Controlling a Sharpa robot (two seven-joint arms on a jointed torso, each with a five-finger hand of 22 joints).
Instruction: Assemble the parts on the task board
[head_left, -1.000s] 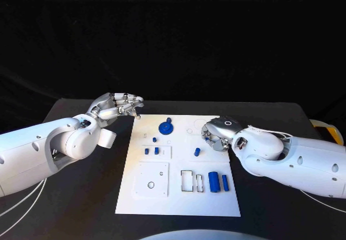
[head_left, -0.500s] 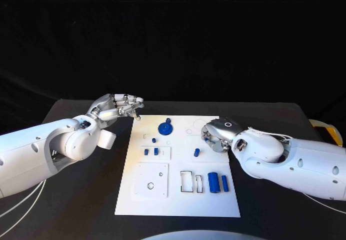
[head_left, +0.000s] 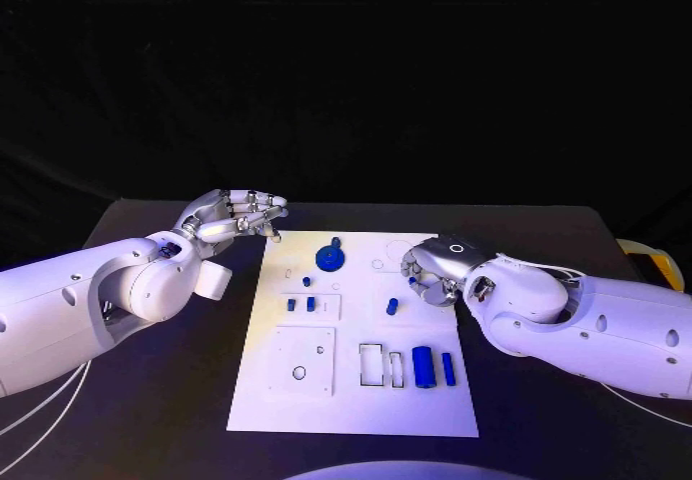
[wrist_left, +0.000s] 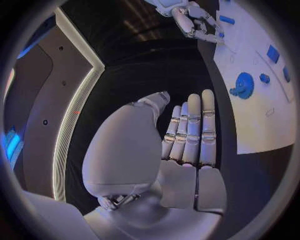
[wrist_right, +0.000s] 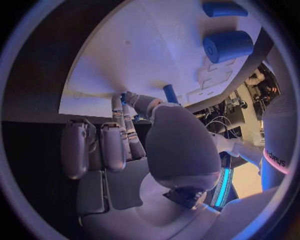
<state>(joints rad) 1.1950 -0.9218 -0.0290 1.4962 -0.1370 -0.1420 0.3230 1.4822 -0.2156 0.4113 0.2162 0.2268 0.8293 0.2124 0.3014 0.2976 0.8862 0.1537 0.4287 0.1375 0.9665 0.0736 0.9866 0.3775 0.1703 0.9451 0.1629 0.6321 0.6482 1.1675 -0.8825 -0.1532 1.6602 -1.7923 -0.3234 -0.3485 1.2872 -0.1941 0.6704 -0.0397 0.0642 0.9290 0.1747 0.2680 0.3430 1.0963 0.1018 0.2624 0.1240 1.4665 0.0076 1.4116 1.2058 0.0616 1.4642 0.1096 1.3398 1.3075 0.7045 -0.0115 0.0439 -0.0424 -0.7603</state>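
The white task board (head_left: 325, 400) lies in the middle of the table. On it are a blue gear (head_left: 330, 258), two small blue pegs (head_left: 300, 303), a single blue peg (head_left: 392, 306), a blue cylinder (head_left: 423, 366) and a blue bar (head_left: 449, 367). My right hand (head_left: 433, 268) hovers over the board's right edge and seems to pinch a small blue part (head_left: 413, 281) between thumb and fingertip; its other fingers are curled. The right wrist view shows my right hand (wrist_right: 137, 145), the peg (wrist_right: 170, 92) and the cylinder (wrist_right: 228, 46). My left hand (head_left: 238, 212) holds nothing off the board's far left corner.
White rectangular plates with holes and slots (head_left: 303, 362) sit on the board's near half. A yellow object (head_left: 656, 265) lies at the table's right edge. In the left wrist view, beyond my left hand (wrist_left: 181, 145), are the board (wrist_left: 262, 115) and gear (wrist_left: 242, 85).
My right hand has stayed over the board's right edge. The left hand has stayed where it was.
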